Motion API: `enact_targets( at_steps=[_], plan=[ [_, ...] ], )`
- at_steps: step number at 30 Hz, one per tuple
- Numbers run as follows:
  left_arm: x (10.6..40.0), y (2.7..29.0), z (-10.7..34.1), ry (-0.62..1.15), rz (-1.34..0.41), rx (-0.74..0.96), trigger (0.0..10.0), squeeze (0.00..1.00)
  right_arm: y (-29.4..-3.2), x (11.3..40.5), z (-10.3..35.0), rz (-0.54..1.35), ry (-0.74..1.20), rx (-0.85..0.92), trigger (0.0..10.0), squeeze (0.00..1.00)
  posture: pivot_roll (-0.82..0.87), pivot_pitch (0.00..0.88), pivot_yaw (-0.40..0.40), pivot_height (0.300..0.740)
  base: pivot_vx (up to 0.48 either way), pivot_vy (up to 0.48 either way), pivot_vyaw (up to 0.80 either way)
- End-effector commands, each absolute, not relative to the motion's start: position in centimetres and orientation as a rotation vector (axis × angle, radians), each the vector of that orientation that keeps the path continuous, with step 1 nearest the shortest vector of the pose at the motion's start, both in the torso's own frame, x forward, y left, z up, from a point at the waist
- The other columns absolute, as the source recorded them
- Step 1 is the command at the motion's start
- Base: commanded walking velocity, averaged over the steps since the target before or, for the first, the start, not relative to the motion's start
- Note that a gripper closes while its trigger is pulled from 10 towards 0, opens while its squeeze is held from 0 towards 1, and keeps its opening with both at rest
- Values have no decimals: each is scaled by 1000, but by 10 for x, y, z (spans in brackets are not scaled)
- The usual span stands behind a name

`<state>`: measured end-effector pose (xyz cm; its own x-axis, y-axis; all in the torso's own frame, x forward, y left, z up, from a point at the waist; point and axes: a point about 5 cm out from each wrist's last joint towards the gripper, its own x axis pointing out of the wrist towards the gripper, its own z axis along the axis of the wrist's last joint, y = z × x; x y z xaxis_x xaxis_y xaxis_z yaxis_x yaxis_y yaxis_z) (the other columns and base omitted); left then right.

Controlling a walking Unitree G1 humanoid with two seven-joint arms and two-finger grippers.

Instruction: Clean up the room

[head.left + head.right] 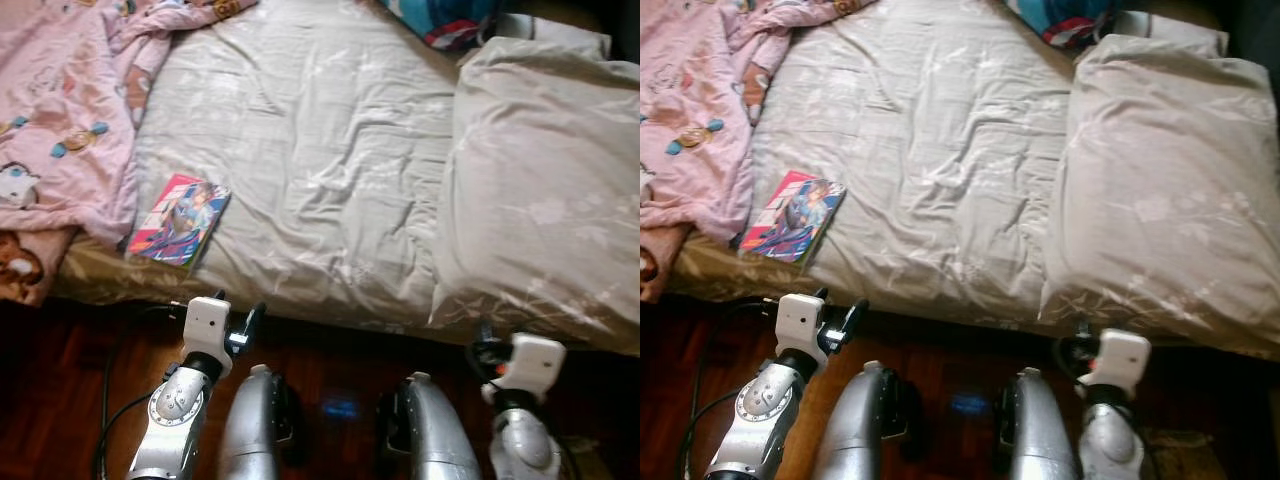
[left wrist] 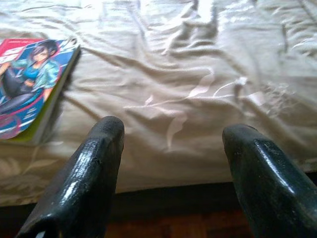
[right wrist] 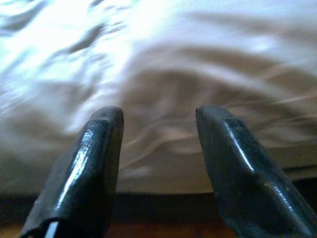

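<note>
A colourful comic book [image 1: 178, 220] lies flat near the front left edge of the bed, on the beige cover [image 1: 320, 150]; it also shows in the left wrist view as the comic book [image 2: 27, 84]. My left gripper [image 2: 171, 136] hangs open just before the bed's front edge, a little to the book's right, holding nothing. My right gripper [image 3: 158, 116] is open too, low before the bed edge under the large beige pillow [image 1: 545, 190]. The wrists show in the head view at bottom: left wrist [image 1: 208, 325], right wrist [image 1: 532, 362].
A pink cartoon-print blanket [image 1: 60, 110] is bunched over the bed's left side. A blue and red cloth [image 1: 445, 20] lies at the bed's far end. Dark wooden floor [image 1: 340, 370] runs under the bed's front edge, with a black cable [image 1: 105, 400] at left.
</note>
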<state>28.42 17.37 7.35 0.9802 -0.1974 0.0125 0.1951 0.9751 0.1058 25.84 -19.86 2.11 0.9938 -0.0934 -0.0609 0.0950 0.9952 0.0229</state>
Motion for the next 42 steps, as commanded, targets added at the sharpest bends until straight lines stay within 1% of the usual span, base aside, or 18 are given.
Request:
enact_targets(
  at_steps=[1,2,6,7,9,10,12,14,15,17,19,23,27,33,35,37,38,42],
  plan=[
    [275,179,60,22,-178,96,10000,0,-197,254,6,-57,168,26,10000,0,62,327,38,644,0,0,0],
    [275,179,60,22,-178,96,10000,0,-197,254,6,-57,168,26,10000,0,62,327,38,644,0,0,0],
    [272,178,60,21,-180,94,10000,0,-203,274,15,-86,178,2,10000,0,71,331,33,644,0,0,0],
    [272,178,60,21,-180,94,10000,0,-203,274,15,-86,178,2,10000,0,71,331,33,644,0,0,0],
    [272,178,61,20,-179,94,10000,0,-206,292,28,-104,160,9,10000,0,79,336,32,644,0,0,0],
    [274,179,62,18,-178,96,10000,0,-203,302,36,-93,148,28,10000,0,81,340,35,644,0,0,0],
    [274,180,64,12,-178,97,10000,0,-198,313,43,-71,139,48,10000,0,83,345,36,644,0,0,0],
    [274,180,65,10,-178,98,10000,0,-197,315,45,-65,136,55,10000,0,87,346,37,644,0,0,0],
    [276,179,69,-4,-184,100,10000,0,-188,322,45,-24,179,50,10000,0,104,359,40,644,0,0,0],
    [276,178,71,-11,-187,101,10000,0,-184,324,46,-8,194,40,10000,0,108,363,40,644,0,0,0],
    [273,180,80,-36,-193,107,10000,0,-173,332,46,30,253,37,10000,0,140,394,46,644,0,0,0],
    [268,183,89,-56,-189,112,10000,0,-171,338,51,22,262,45,10000,0,168,423,54,644,0,0,0],
    [255,189,101,-76,-181,120,10000,0,-184,343,56,-74,278,27,10000,0,213,464,77,644,0,0,0],
    [250,191,109,-75,-180,128,10000,0,-197,343,57,-117,290,7,10000,0,230,478,86,644,0,0,0],
    [248,193,112,-69,-179,134,10000,0,-211,341,57,-181,310,-14,10000,0,229,485,89,644,0,0,0],
    [248,193,112,-67,-179,134,10000,0,-214,341,57,-195,314,-17,10000,0,229,485,89,644,0,0,0],
    [247,193,114,-65,-181,134,10000,0,-224,338,56,-234,322,-13,10000,0,227,486,89,644,0,0,0],
    [247,190,115,-58,-187,131,10000,0,-240,331,52,-291,344,-22,10000,0,221,483,87,644,0,0,0]
  ],
)
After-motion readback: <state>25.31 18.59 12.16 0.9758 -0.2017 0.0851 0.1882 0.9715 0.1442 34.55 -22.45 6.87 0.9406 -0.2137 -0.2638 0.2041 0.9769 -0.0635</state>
